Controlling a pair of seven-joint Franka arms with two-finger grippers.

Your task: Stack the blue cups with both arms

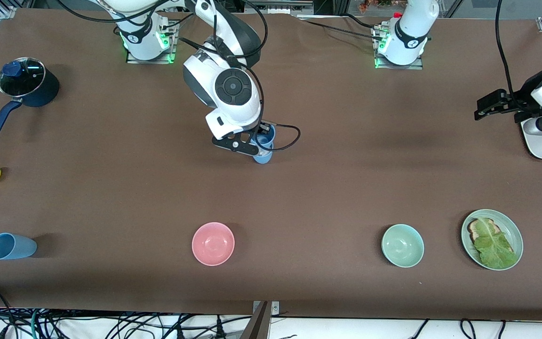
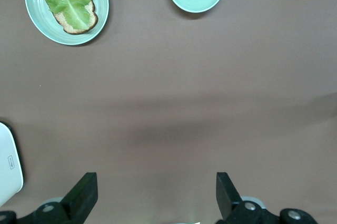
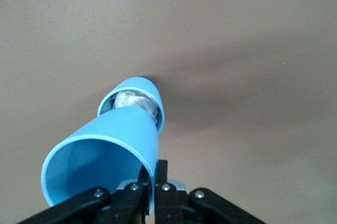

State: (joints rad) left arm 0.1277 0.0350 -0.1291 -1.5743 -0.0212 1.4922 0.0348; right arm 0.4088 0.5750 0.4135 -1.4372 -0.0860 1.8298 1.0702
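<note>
Now pinching a blue cup's rim with the right gripper over another cup; left gripper waiting, spread wide.

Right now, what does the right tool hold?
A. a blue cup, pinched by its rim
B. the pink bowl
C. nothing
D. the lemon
A: the right tool is shut on the rim of a blue cup, with a second cup directly under it on the table.
</note>
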